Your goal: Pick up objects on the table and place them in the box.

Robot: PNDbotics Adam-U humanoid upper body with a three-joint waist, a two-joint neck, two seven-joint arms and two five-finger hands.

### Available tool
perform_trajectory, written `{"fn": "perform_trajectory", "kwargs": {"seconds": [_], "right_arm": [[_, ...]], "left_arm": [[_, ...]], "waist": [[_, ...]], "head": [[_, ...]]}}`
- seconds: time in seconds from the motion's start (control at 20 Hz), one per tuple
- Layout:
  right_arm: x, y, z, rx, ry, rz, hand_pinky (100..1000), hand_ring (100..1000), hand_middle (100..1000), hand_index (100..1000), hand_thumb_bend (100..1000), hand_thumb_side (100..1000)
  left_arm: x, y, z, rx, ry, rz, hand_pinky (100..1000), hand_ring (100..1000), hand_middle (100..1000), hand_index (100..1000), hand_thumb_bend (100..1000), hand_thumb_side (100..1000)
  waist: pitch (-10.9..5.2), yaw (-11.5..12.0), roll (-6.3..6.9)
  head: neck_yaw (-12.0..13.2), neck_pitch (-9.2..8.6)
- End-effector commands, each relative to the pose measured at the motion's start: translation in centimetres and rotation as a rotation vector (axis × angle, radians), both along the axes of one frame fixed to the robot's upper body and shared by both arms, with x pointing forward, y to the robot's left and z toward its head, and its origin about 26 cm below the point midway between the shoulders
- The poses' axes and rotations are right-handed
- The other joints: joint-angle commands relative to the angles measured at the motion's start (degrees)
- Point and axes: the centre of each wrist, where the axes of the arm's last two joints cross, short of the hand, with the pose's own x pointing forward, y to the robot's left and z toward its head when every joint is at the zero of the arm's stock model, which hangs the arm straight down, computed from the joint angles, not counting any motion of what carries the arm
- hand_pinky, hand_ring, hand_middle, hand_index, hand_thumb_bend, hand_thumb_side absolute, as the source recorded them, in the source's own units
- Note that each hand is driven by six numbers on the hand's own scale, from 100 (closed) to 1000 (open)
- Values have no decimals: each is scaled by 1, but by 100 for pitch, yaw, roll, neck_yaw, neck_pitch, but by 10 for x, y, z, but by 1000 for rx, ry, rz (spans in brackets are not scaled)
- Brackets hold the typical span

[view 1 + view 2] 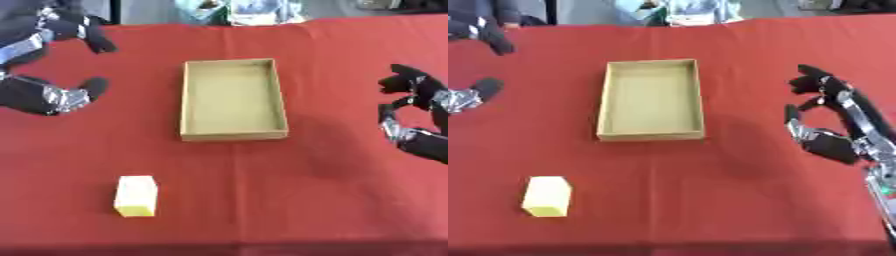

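An open cardboard box [233, 134] lies in the middle of the red table, and nothing shows inside it. A small yellow block [136, 196] stands near the front left of the table. My left hand [54, 60] hovers at the far left, well behind the block, fingers spread and holding nothing. My right hand [829, 117] hangs to the right of the box, fingers relaxed and apart, with nothing in it.
The red cloth [289, 195] covers the whole table. Pale objects [236, 11] lie beyond the table's far edge. The table's front edge runs along the bottom of the views.
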Motion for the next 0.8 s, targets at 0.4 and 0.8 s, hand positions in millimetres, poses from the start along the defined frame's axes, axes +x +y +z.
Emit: {"fn": "perform_trajectory", "kwargs": {"seconds": [0.4, 0.8], "right_arm": [[0, -3, 9, -33, -21, 11, 628, 793, 773, 962, 100, 268], [0, -3, 10, -44, -16, 19, 628, 793, 773, 963, 100, 267]], "left_arm": [[-2, -37, 26, 86, 31, -189, 740, 655, 651, 792, 226, 655], [-5, -70, 32, 208, 79, -328, 744, 668, 661, 805, 223, 642]], "waist": [[-126, -68, 31], [-157, -140, 80]], "head": [[-14, -22], [-65, -55]]}}
